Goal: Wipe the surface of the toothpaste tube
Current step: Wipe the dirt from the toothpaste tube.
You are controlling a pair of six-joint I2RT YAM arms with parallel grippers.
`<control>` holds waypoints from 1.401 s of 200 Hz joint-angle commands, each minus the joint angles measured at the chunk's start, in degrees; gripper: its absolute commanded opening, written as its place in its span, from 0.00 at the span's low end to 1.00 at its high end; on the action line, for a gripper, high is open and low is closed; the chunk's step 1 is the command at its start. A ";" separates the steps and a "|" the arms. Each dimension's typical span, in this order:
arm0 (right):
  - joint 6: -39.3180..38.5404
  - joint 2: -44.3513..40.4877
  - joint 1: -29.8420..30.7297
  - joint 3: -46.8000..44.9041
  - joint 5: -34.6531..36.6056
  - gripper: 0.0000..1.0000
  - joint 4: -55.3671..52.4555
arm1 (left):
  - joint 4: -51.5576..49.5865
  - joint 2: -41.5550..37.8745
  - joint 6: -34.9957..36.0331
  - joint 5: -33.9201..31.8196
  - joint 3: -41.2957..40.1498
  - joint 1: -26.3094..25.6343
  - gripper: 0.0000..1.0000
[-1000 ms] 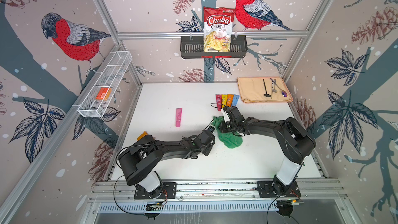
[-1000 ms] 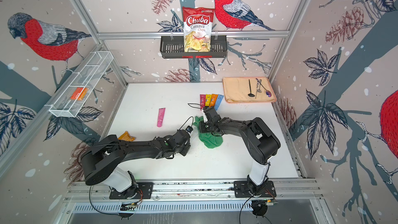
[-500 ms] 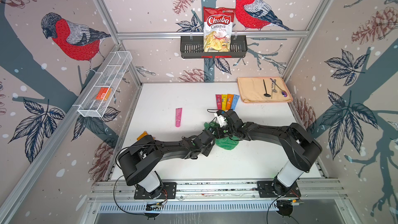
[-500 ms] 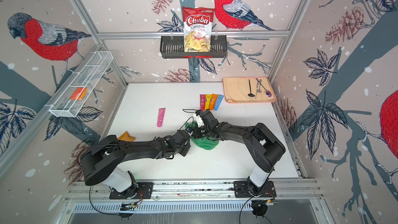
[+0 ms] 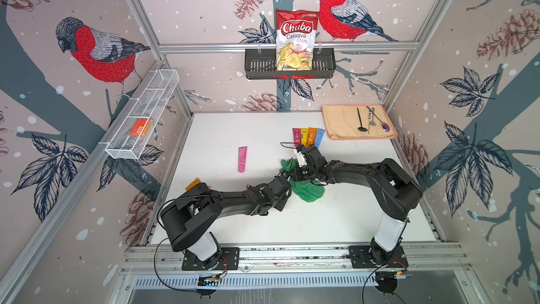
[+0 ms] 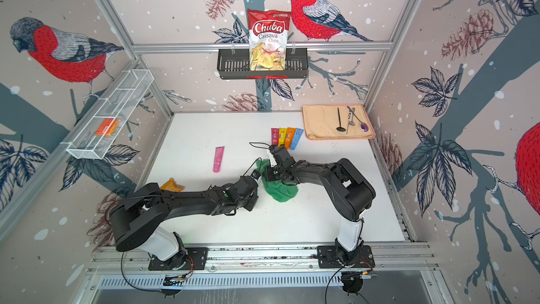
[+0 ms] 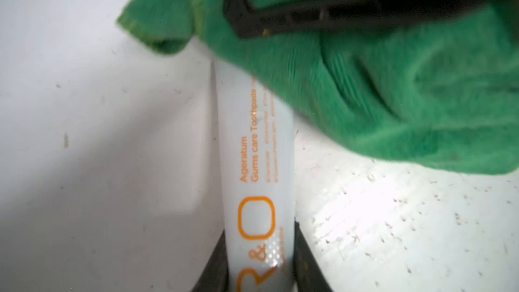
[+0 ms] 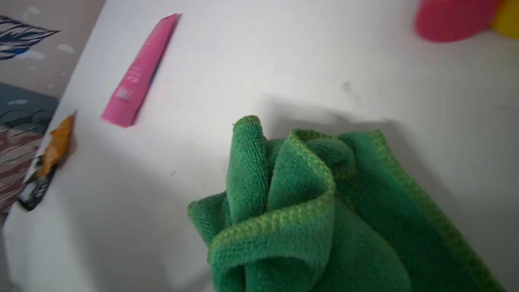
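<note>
Nearest, the left gripper [image 7: 259, 272] clamps the toothpaste tube [image 7: 255, 150] by one end, with a finger on each side. Tube body: white and smooth, with orange lettering along its length reading "Gums care Toothpaste". It is located at the middle of the table [image 5: 350, 214], between the two arms. Farther on, the green cloth [image 7: 379, 94] covers its other end, pinched in the closed right gripper [image 5: 300, 171].

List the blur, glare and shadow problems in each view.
Left wrist view: the white tube has soft small print, the cloth is blurred, hard glare hits the table on one side of the tube, and dull shadow lies on the other. Right wrist view: the pink tube and orange sachet are smeared, while the cloth folds are sharper. Both top views: sharp and evenly lit.
</note>
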 commanded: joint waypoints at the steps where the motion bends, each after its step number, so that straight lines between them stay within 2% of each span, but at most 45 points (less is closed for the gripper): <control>1: -1.63 0.74 -1.07 0.67 11.86 0.13 -10.56 | 0.49 -0.21 1.28 0.86 -0.07 -0.07 0.20; 19: -1.70 0.94 -0.56 1.32 10.38 0.13 -10.17 | 0.38 0.16 1.21 0.96 0.13 -0.03 0.20; 47: -1.59 -0.67 2.27 -0.27 0.18 0.13 -5.70 | 0.32 0.09 1.29 0.96 0.17 -0.02 0.20; 71: -1.24 -3.27 5.47 -1.27 -5.91 0.13 -3.23 | 0.51 -0.01 1.22 0.87 0.06 -0.01 0.20; 123: -0.10 -7.17 6.61 -4.75 -11.86 0.13 0.29 | 0.49 -0.26 1.16 0.83 -0.05 -0.03 0.20; 152: -0.51 -3.59 6.22 -4.33 -9.05 0.13 -0.77 | 0.36 -0.08 1.23 0.81 0.09 -0.03 0.20; 186: -1.82 1.16 5.16 -0.81 5.85 0.13 -8.21 | 0.64 -0.77 1.10 0.75 -0.35 0.00 0.20; 230: -1.97 0.62 1.25 0.35 15.22 0.13 -12.43 | 0.72 -0.70 1.24 0.99 -0.27 -0.05 0.20; 257: -2.03 0.01 -0.90 -0.05 16.94 0.13 -13.01 | 0.75 -0.70 1.39 1.28 -0.32 -0.01 0.20; 280: -3.08 -1.34 1.50 -0.22 11.98 0.13 -11.55 | 0.75 -0.61 1.51 1.35 -0.27 -0.02 0.20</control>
